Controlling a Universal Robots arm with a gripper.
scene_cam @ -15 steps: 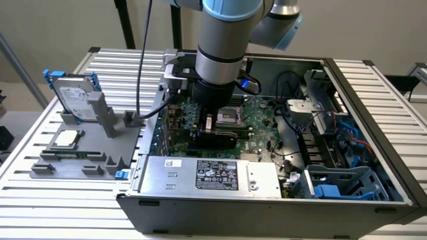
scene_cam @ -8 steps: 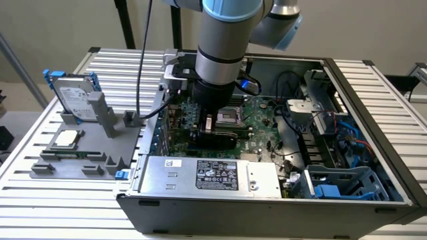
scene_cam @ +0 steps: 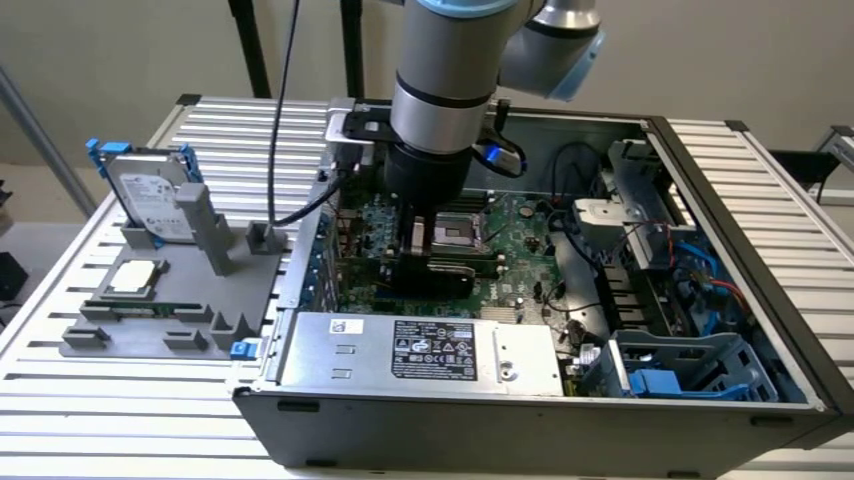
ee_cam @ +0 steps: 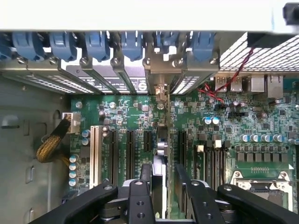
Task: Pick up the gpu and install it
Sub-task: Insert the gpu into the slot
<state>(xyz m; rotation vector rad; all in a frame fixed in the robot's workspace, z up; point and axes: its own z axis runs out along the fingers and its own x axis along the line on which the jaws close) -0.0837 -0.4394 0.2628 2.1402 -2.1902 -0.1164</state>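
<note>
One gpu (ee_cam: 161, 154) stands on edge in a motherboard (ee_cam: 243, 121) slot, long axis running from its silver bracket at the case's rear wall toward the gripper (ee_cam: 163, 179), whose fingers straddle it, slightly released.

A ribbed metal table (scene_cam: 107, 400) carries the open computer case (scene_cam: 534, 415). Just beside the case, on the exterior view's left, lies a grey parts holder (scene_cam: 200, 335).
</note>
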